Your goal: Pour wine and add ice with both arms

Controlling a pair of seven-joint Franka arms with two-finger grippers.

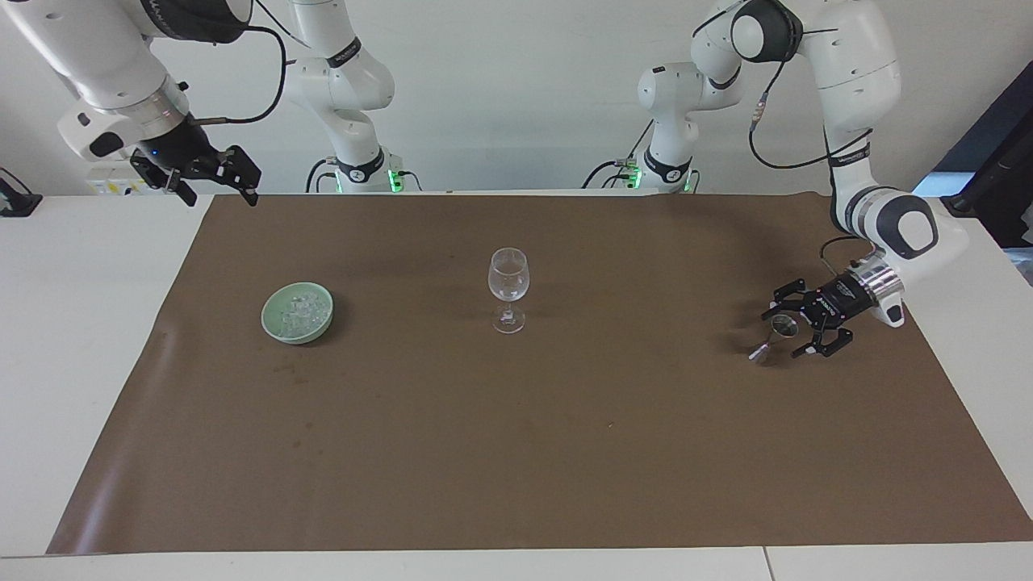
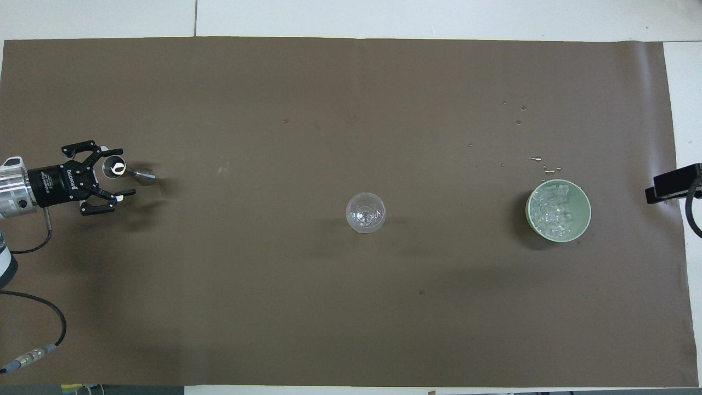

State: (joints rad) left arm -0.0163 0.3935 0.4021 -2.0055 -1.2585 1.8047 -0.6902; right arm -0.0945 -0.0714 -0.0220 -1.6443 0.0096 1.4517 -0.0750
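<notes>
A small metal measuring cup stands on the brown mat at the left arm's end. My left gripper lies level just above the mat, open, with a finger on each side of the cup's bowl and not clamped on it. I cannot tell whether there is wine in the cup. The ice lies in a pale green bowl at the right arm's end. An empty clear stemmed wine glass stands mid-mat. My right gripper waits open, raised near the mat's edge.
The brown mat covers most of the white table. Water drops dot the mat just farther from the robots than the bowl. A black cable trails at the left arm's end.
</notes>
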